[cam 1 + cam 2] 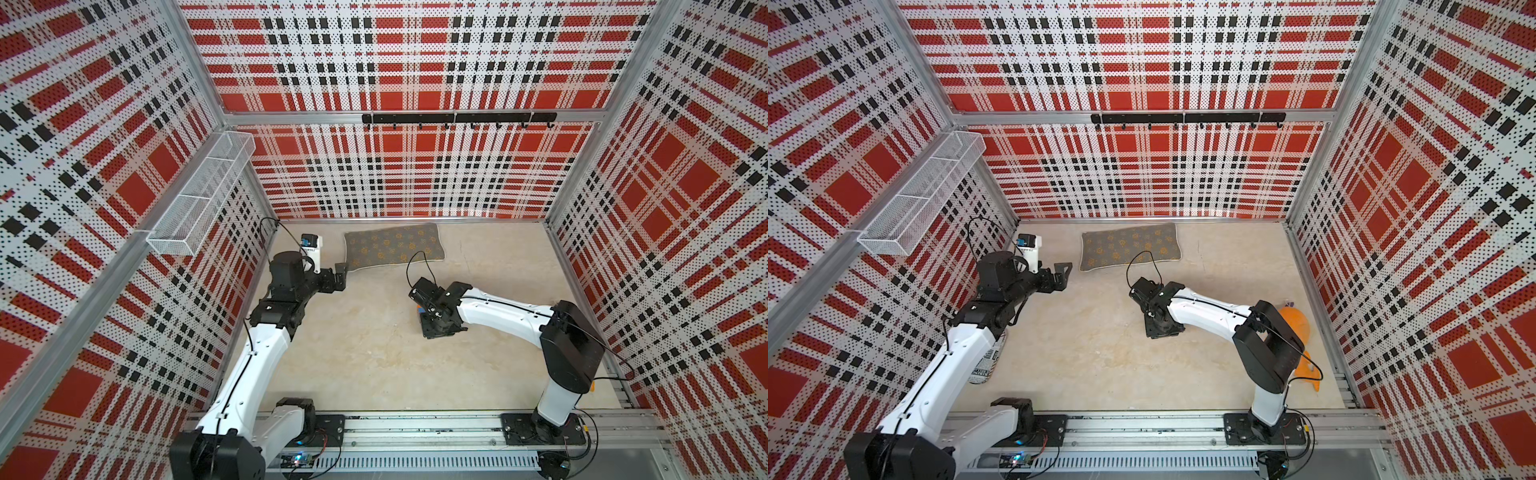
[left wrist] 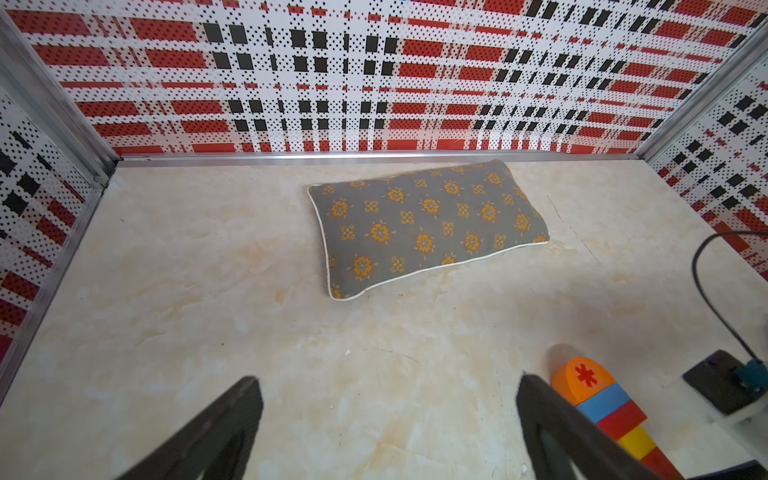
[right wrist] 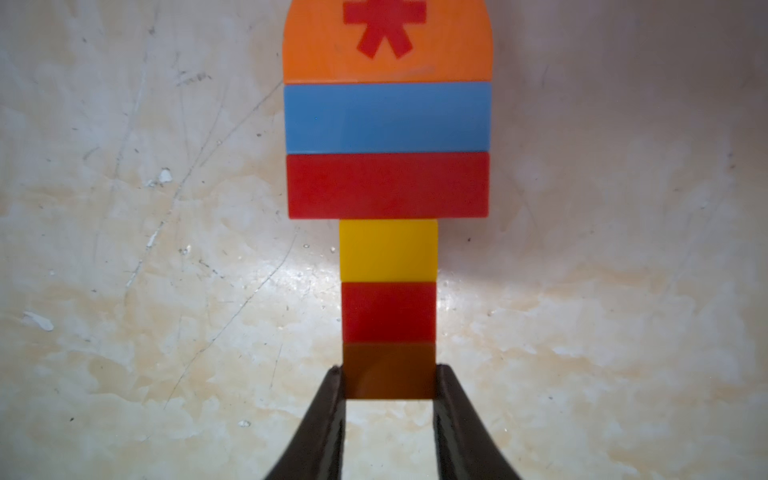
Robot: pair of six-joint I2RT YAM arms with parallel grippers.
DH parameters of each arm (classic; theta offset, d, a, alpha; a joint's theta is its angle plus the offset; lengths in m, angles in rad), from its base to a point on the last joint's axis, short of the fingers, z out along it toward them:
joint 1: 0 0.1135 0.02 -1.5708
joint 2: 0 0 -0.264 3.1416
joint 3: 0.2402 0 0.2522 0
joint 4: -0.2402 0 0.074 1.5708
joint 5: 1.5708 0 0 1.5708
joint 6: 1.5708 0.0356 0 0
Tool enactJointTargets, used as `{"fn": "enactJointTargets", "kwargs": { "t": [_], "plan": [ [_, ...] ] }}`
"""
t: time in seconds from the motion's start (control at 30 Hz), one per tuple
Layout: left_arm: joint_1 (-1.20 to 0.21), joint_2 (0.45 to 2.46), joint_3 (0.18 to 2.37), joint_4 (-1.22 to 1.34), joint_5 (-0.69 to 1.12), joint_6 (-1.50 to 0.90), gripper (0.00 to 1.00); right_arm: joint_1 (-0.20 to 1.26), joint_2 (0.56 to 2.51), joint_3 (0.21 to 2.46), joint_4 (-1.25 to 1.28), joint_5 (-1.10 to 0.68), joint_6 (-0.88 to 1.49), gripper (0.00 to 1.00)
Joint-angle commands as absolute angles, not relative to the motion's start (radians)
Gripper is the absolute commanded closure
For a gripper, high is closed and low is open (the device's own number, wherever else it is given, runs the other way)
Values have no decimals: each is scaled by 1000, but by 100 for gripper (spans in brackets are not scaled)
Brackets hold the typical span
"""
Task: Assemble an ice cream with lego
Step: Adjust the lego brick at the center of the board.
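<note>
The ice cream (image 3: 387,187) is one joined lego stack: an orange dome with a red asterisk, wide blue and red layers, then a narrow yellow, red and brown stem. My right gripper (image 3: 388,376) is shut on the brown end brick, one finger on each side. The stack extends straight out from the fingers, low over the beige table; I cannot tell whether it touches. In the left wrist view the ice cream (image 2: 602,399) shows beside one finger. My left gripper (image 2: 388,384) is open with nothing between its fingers. In a top view only a sliver of the ice cream (image 1: 419,309) peeks from under the right wrist.
A grey cushion with orange flowers (image 1: 392,247) lies at the back of the table. A white device with a blue part is mounted on the left arm. A big orange round object (image 1: 1296,324) sits by the right wall. A printed can (image 1: 986,368) stands under the left arm.
</note>
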State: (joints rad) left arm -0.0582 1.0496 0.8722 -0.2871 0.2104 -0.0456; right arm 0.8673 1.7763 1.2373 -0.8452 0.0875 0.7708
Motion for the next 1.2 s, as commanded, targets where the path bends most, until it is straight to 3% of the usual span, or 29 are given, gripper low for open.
{"fn": "enactJointTargets", "kwargs": {
  "t": [0.0,0.23,0.43,0.67,0.83,0.97,1.07,1.17],
  "plan": [
    [-52,1062,905,-297,234,-50,1,865,1789,1205,-784,56,777,83],
    [-45,1062,905,-296,236,-51,1,866,1804,1183,-750,46,783,81],
    [-39,1062,905,-295,233,-51,1,867,1781,1194,-766,78,784,46],
    [-38,1053,897,-286,206,-44,1,889,1636,1209,-771,218,734,35],
    [-32,1020,902,-240,213,-50,1,862,1374,1155,-602,481,486,32],
    [-20,926,865,-125,196,-100,1,732,1106,897,-173,637,127,31],
    [-14,832,796,31,163,-137,1,518,998,641,154,494,52,29],
    [-15,723,602,339,130,-136,4,304,1046,491,324,294,22,30]
  ]
}}
